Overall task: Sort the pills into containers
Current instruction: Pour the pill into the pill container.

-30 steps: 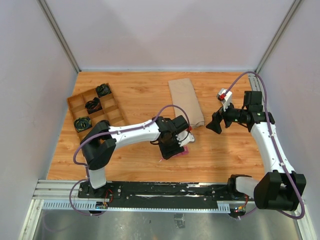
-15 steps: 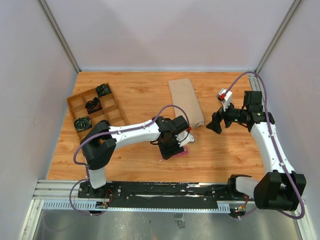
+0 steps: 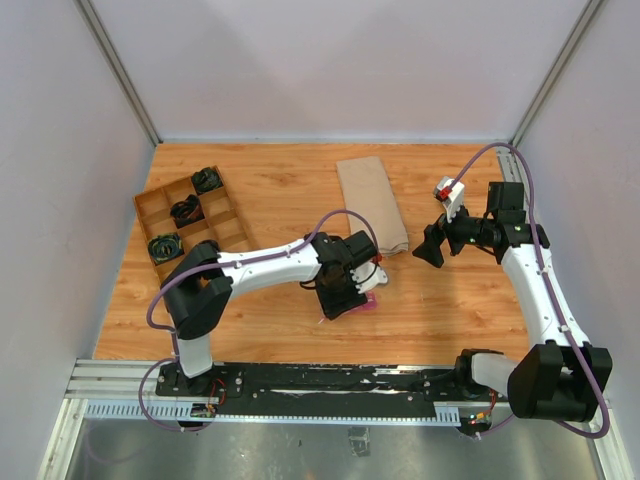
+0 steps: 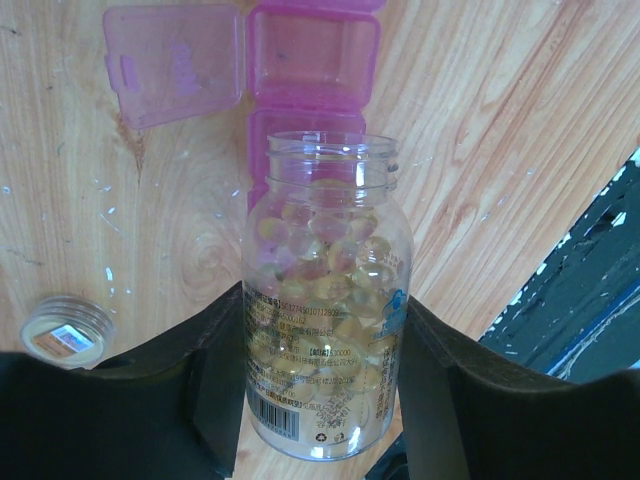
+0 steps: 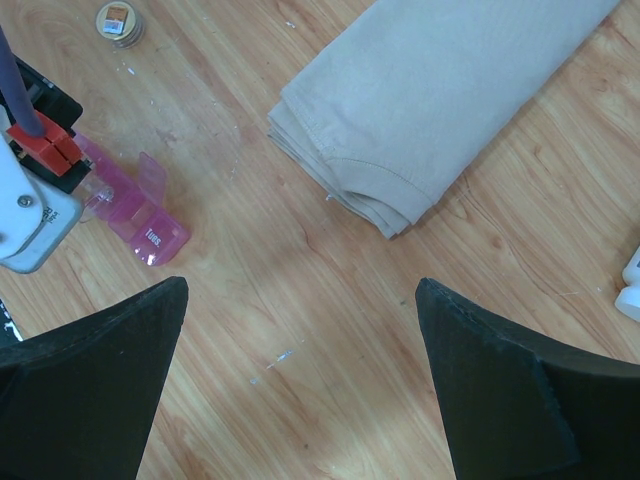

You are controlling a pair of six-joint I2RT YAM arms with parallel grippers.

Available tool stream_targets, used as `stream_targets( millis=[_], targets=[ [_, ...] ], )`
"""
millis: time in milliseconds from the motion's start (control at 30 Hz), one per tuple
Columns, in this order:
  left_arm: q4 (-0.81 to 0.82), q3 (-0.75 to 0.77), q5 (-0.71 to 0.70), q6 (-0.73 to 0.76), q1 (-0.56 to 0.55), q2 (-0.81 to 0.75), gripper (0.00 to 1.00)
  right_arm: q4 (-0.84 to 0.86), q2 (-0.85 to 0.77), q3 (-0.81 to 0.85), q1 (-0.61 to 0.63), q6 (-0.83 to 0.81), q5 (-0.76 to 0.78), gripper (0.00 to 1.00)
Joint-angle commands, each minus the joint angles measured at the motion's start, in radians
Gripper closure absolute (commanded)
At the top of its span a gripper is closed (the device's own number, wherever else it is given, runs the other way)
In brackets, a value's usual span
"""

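My left gripper (image 4: 318, 350) is shut on a clear uncapped bottle (image 4: 322, 290) full of pale yellow pills (image 4: 340, 250). The bottle's mouth lies over the magenta-pink strip of containers (image 4: 312, 45). The far compartment stands open, its lid (image 4: 172, 62) flipped to the left. In the top view the left gripper (image 3: 345, 290) covers most of the strip (image 3: 368, 303). My right gripper (image 3: 432, 247) is open and empty above bare wood to the right. Its wrist view shows the strip (image 5: 140, 215) at the left.
The bottle's cap (image 4: 65, 328) lies on the wood left of the bottle, also in the right wrist view (image 5: 119, 22). A folded beige cloth (image 3: 371, 201) lies at the middle back. A brown divided tray (image 3: 190, 218) with black items stands at the left.
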Motion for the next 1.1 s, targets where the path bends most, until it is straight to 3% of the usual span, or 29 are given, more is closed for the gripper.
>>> stream_targets(
  millis=[0,33,133,233,333,400,500,567,633,733,833,900,1000,1067],
  targets=[
    [0.039,-0.007,0.01,0.009,0.01,-0.025,1.0,0.004,0.003,0.03,-0.017,0.01,0.003,0.01],
    [0.008,0.007,0.022,0.006,0.04,-0.007,1.0,0.003,0.003,0.031,-0.017,0.01,0.004,0.01],
    [0.032,0.01,0.038,0.005,-0.015,-0.024,1.0,0.009,0.001,0.027,-0.017,0.012,0.006,0.01],
    [-0.015,0.018,0.012,-0.002,0.035,0.017,1.0,0.003,0.005,0.031,-0.017,0.011,0.008,0.01],
    [0.054,-0.008,0.001,0.005,0.003,-0.018,1.0,0.01,0.002,0.03,-0.017,0.015,0.011,0.01],
    [-0.023,0.023,-0.023,-0.012,0.034,0.025,1.0,0.004,0.004,0.03,-0.017,0.013,0.013,0.01],
    [0.017,0.023,-0.033,-0.008,-0.024,-0.004,1.0,0.009,0.005,0.031,-0.017,0.014,0.014,0.01],
    [-0.015,0.017,-0.014,-0.019,0.02,0.015,1.0,0.003,0.007,0.032,-0.017,0.013,0.015,0.01],
    [0.005,0.034,0.005,-0.011,-0.037,-0.012,1.0,0.014,0.003,0.024,-0.017,0.014,0.015,0.01],
    [-0.004,0.015,0.002,-0.011,0.035,0.009,1.0,0.003,0.007,0.032,-0.016,0.013,0.012,0.01],
    [0.033,0.016,0.017,-0.002,-0.012,-0.015,1.0,0.014,0.002,0.026,-0.016,0.014,0.017,0.01],
    [0.009,0.005,0.002,-0.008,0.04,0.009,1.0,0.006,0.006,0.032,-0.016,0.014,0.015,0.01],
    [0.02,0.056,-0.004,-0.005,-0.047,-0.011,1.0,0.017,0.003,0.027,-0.016,0.016,0.017,0.01],
    [0.02,0.022,0.005,-0.007,0.02,0.008,1.0,0.005,0.007,0.035,-0.016,0.015,0.02,0.01]
  ],
)
